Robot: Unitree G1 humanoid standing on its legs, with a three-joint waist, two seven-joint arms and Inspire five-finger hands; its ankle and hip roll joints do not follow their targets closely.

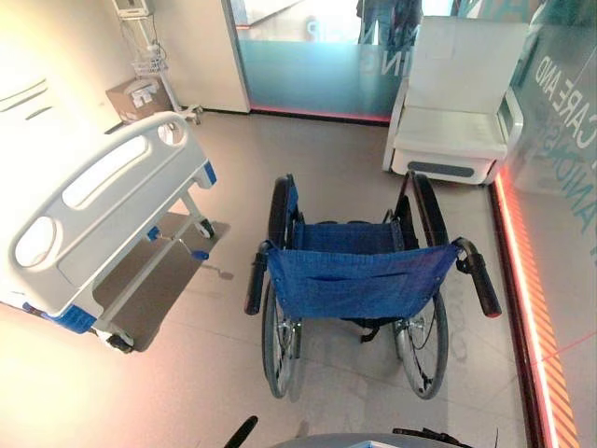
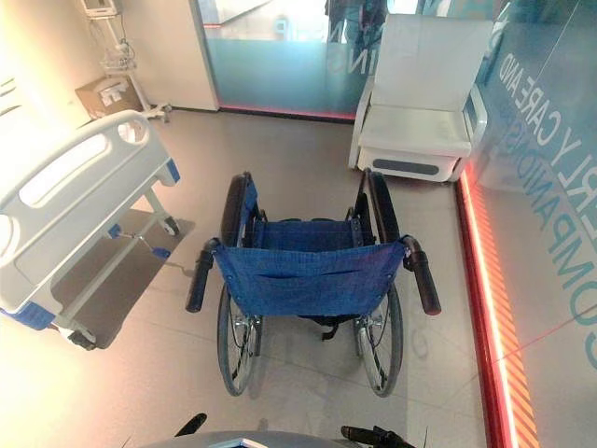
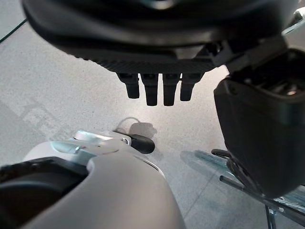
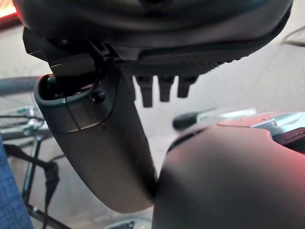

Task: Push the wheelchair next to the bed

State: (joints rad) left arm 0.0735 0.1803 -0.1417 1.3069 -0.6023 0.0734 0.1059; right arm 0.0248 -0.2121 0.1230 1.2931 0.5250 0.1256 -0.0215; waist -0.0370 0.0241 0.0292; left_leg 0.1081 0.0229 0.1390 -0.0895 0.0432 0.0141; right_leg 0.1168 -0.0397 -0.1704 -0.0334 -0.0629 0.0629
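Far left: hospital bed, grey-white footboard turned toward the open floor, castors down.

My left hand: hangs low by my side. Fingers straight and loose, thumb standing apart. Nothing in it.

Centre: the wheelchair stands right of the bed's foot end, well apart from it, with bare floor between. Its blue backrest is toward me and its seat and armrests point away, at the far glass partition. Long axis runs from me toward the far end of the room, so it is square to my line of push and not angled at the bed. The left push handle and right push handle jut back toward me, both untouched.

My right hand: also low. Fingers straight and relaxed, thumb spread. Empty.

Far right: white armchair against the glass wall, ahead of the wheelchair.

Step in hand, as I judge it: the approach, with the grasp not yet made.

Next move calls for:
- Lifting both hands to the handles and curling round each one.
- Pushing forward while swinging the front end leftward, so the chair comes in beside the bed.
- Watching that the left wheel does not clip the bed's castors.
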